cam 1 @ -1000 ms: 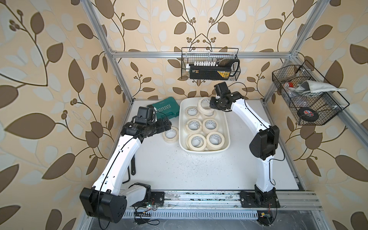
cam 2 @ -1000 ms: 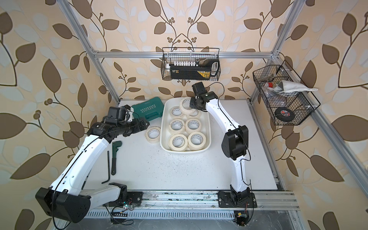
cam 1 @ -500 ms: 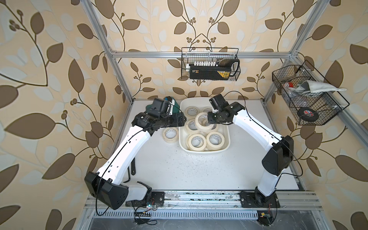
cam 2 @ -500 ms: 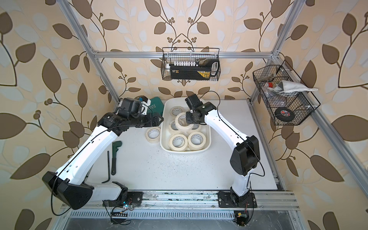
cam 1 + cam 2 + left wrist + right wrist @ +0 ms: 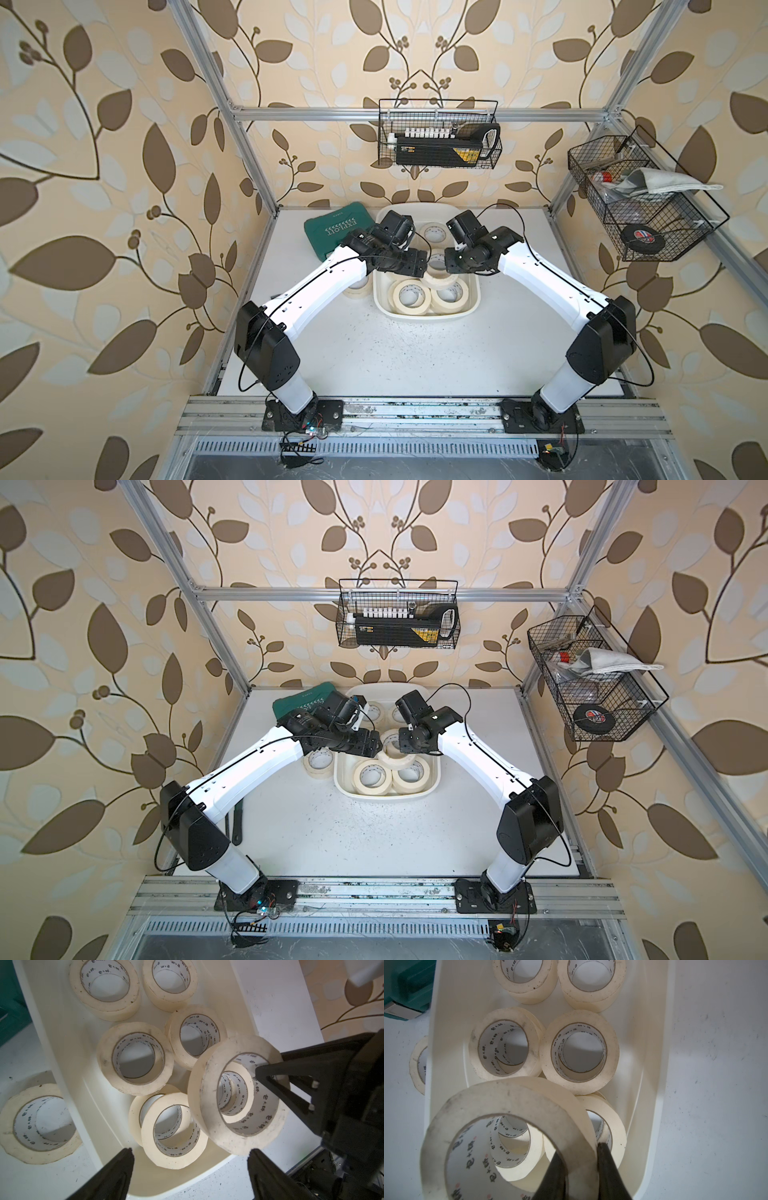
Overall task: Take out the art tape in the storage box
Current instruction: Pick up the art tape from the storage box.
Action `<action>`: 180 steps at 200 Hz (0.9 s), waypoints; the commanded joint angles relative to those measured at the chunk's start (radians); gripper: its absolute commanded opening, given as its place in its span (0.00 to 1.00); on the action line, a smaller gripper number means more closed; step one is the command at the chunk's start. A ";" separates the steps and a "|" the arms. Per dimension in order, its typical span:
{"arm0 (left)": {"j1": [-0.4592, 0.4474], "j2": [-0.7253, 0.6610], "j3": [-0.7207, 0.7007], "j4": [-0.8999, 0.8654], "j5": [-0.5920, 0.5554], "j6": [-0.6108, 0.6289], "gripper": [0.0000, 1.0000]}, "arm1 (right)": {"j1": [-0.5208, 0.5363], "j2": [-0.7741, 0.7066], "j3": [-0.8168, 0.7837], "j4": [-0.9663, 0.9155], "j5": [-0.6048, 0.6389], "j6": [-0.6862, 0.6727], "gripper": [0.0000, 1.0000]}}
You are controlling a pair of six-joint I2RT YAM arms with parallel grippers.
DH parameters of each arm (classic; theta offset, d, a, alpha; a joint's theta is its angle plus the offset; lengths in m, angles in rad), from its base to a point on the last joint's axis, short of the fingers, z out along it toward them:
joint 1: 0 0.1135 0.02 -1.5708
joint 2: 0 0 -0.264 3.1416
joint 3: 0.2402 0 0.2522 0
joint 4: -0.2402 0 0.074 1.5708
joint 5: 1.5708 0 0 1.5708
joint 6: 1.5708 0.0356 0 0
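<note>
The green tool case (image 5: 332, 228) lies on the table (image 5: 395, 365) just beside the far left corner of the storage box (image 5: 428, 320). One loose roll (image 5: 319, 761) of art tape lies flat on the table just beside the box's left wall, partly covered by the left arm in both top views. A dark hand tool (image 5: 237, 823) lies near the left table edge, mostly hidden behind the left forearm. Two black wire baskets hang on the frame: the rear basket (image 5: 384, 137) holds a black-and-yellow case, and the side basket (image 5: 673, 232) holds a grey cloth and a black tape roll (image 5: 640, 240). Inside the storage box, the art tape (image 5: 579, 1051) lies flat in two rows, with several rolls stacked in pairs. The right gripper (image 5: 578, 1151) pinches the wall of a lifted roll (image 5: 239, 1095), one finger inside the core and one outside, and holds it tilted above the near rolls. The left gripper (image 5: 190, 1152) faces it with jaws spread wide, holding nothing. Both wrists hide the box's middle in both top views. One second earlier the right gripper was at the box's far end and the left gripper was over the table beside the loose roll; both now meet over the box's centre.
</note>
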 commanded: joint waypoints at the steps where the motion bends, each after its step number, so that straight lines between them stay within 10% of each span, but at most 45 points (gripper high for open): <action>1: -0.018 0.030 0.069 0.006 -0.041 -0.002 0.89 | 0.013 -0.040 -0.008 0.023 0.018 0.013 0.08; 94: -0.024 0.210 0.220 -0.099 -0.122 -0.015 0.68 | 0.039 -0.052 -0.014 0.017 0.029 0.014 0.08; 150: -0.024 0.225 0.241 -0.100 -0.102 -0.003 0.28 | 0.043 -0.060 -0.015 0.012 0.030 0.012 0.13; 180: -0.024 0.206 0.229 -0.094 -0.100 0.001 0.12 | 0.044 -0.075 -0.011 0.015 0.001 0.001 0.39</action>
